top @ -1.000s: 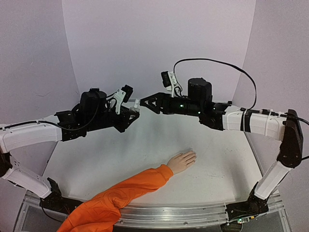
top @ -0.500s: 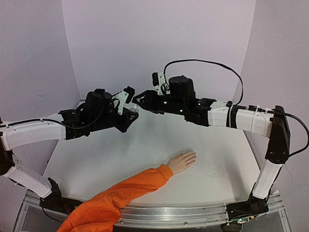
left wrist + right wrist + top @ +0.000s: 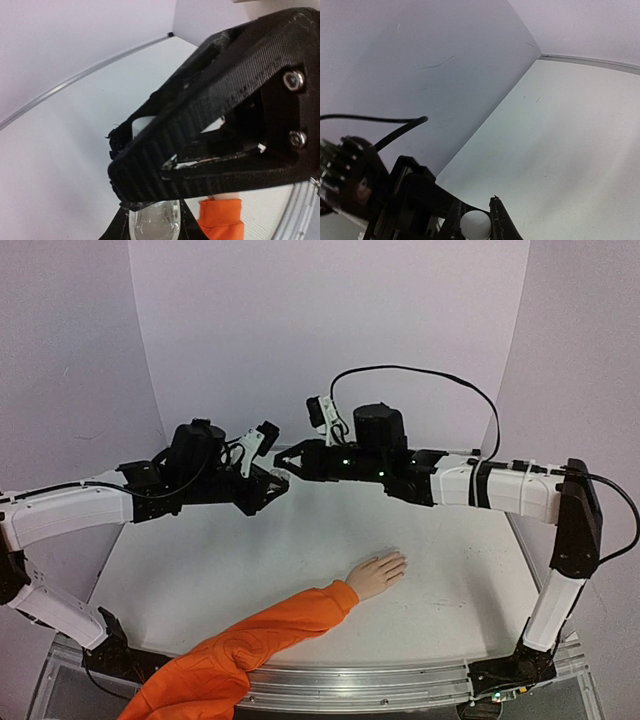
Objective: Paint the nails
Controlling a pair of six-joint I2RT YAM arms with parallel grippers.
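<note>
- Meeting in mid-air over the far part of the table [image 3: 450,540], the left claw [image 3: 270,480] and right claw [image 3: 290,462] come tip to tip, well apart from the mannequin hand [image 3: 378,574].
- Left claw: pressed onto a small clear bottle [image 3: 155,224]. It shows best in the left wrist view, at the bottom edge between the black fingers, too blurred to tell any label.
- Right claw: pinched on the white cap [image 3: 475,225]. The right wrist view shows it as a round white disc between the fingertips; the left wrist view shows its side, half hidden behind the right claw's black body.
- Nails [image 3: 400,560]: skin-coloured, too small to tell apart, at the fingertips of the mannequin hand, which lies flat at mid-table with fingers pointing right and away.
- Orange sleeve [image 3: 250,645]: runs from the wrist to the near-left edge; the left wrist view catches only its cuff.
</note>
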